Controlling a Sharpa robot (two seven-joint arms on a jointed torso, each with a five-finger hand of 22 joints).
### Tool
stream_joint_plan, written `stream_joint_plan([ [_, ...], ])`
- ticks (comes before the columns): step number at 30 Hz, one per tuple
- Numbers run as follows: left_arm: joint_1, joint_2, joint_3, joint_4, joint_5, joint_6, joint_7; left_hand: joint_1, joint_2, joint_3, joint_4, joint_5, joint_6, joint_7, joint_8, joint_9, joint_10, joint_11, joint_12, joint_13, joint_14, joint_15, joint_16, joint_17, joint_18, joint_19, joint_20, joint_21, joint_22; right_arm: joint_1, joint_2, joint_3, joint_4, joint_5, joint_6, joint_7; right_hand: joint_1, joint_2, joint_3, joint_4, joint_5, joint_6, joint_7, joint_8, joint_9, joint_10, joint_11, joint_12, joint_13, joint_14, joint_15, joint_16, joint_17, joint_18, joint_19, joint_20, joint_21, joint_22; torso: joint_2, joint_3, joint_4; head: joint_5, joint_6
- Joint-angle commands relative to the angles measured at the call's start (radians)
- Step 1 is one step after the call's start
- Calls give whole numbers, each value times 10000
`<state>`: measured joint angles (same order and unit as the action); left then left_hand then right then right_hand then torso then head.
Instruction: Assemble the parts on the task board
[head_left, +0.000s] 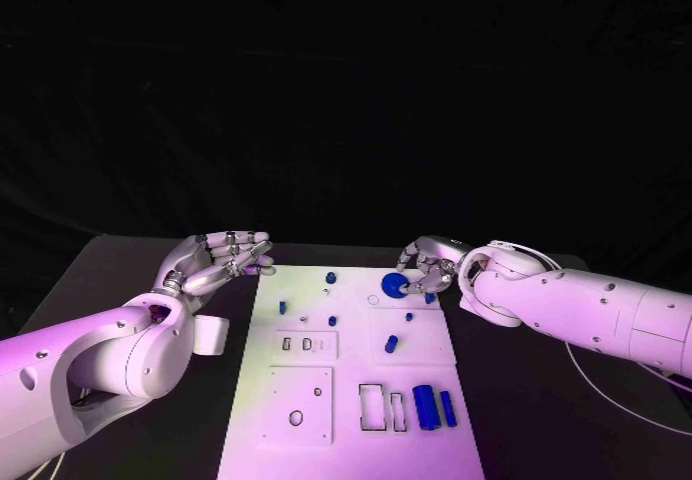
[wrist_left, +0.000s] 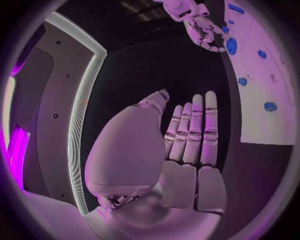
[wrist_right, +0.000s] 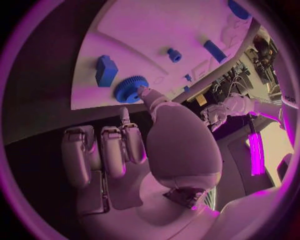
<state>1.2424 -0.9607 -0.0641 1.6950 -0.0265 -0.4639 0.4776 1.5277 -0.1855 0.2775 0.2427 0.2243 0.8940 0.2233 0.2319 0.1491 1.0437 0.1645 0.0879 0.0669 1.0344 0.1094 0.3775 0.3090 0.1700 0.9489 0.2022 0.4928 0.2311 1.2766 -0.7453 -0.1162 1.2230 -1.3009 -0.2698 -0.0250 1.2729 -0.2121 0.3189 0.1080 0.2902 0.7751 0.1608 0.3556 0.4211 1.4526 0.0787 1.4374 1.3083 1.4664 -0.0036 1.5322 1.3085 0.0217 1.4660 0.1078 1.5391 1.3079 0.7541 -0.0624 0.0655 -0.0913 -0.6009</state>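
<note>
The white task board (head_left: 353, 385) lies in the middle of the black table. A blue gear (head_left: 394, 285) sits near its far right corner, with a small blue block (head_left: 430, 296) beside it. My right hand (head_left: 428, 268) hovers at that corner; in the right wrist view its thumb tip touches the rim of the gear (wrist_right: 130, 90) next to the block (wrist_right: 105, 70), while the other fingers stay clear of it. My left hand (head_left: 224, 258) is at the board's far left corner, fingers stretched out (wrist_left: 194, 130), holding nothing.
Small blue parts dot the board: a peg (head_left: 330, 277), pieces at the left (head_left: 281, 306) and centre (head_left: 391, 343), and two cylinders (head_left: 436, 405) at the near right. Rectangular cut-outs (head_left: 382, 405) lie near them. A thin cable (head_left: 606, 400) loops on the table's right.
</note>
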Motion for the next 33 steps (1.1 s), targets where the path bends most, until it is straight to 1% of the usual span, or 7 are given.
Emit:
stream_joint_plan([
  [1,19,19,8,9,52,118,83,60,-3,28,-46,-38,-24,13,-42,-8,28,24,-53,8,-25,-9,-37,7,85,-5,-32,45,6,-27,36,-5,-58,155,483,140,73,1,8,51,-62,-23,35,22,-13,65,5,50,1106,837,99,67,1523,-108,762,51,51,2235,4,-1,2,-9,-24],
  [3,19,18,8,6,53,116,80,60,-3,28,-46,-38,-24,13,-42,-8,28,24,-53,8,-25,-9,-37,7,85,-5,-32,45,6,-37,43,-6,-55,150,516,135,68,0,8,58,-62,-21,36,26,-14,81,8,76,1136,843,102,78,1556,-117,785,54,73,2268,5,-4,3,-5,-41],
  [9,19,19,7,-11,53,118,67,60,-3,28,-46,-38,-24,13,-42,-8,28,24,-53,8,-25,-9,-37,7,85,-5,-32,45,6,-55,68,-8,5,126,516,155,46,0,4,82,-67,-13,39,36,-16,93,12,104,1167,849,108,92,1596,-127,812,60,97,2305,8,1,-20,11,-59],
  [19,19,35,7,-43,53,136,45,69,0,36,-58,-37,-14,6,-39,-5,44,18,-55,11,-18,-15,-32,20,86,-14,-36,68,19,-62,139,-9,-28,104,434,129,-20,25,-6,157,-83,-18,48,45,-26,107,24,145,1214,861,121,117,1666,-146,861,73,144,2375,12,-9,10,-16,-78],
  [30,18,58,7,-75,53,172,7,70,0,38,-61,-38,-15,6,-41,-5,44,17,-58,11,-18,-16,-32,23,87,-17,-37,75,24,-68,287,-9,-193,123,403,0,-90,58,-10,240,-78,3,50,66,-29,97,30,153,1224,868,130,134,1712,-159,894,84,176,2421,23,2,9,-14,-110],
  [33,18,61,7,-80,53,180,-4,70,0,38,-61,-38,-15,6,-41,-5,44,17,-58,11,-18,-16,-32,23,87,-17,-37,75,24,-81,327,-10,-181,36,374,-53,-119,74,-4,290,-71,97,30,128,-17,118,18,190,1267,872,127,145,1741,-167,917,88,197,2453,18,3,9,-6,-121],
])
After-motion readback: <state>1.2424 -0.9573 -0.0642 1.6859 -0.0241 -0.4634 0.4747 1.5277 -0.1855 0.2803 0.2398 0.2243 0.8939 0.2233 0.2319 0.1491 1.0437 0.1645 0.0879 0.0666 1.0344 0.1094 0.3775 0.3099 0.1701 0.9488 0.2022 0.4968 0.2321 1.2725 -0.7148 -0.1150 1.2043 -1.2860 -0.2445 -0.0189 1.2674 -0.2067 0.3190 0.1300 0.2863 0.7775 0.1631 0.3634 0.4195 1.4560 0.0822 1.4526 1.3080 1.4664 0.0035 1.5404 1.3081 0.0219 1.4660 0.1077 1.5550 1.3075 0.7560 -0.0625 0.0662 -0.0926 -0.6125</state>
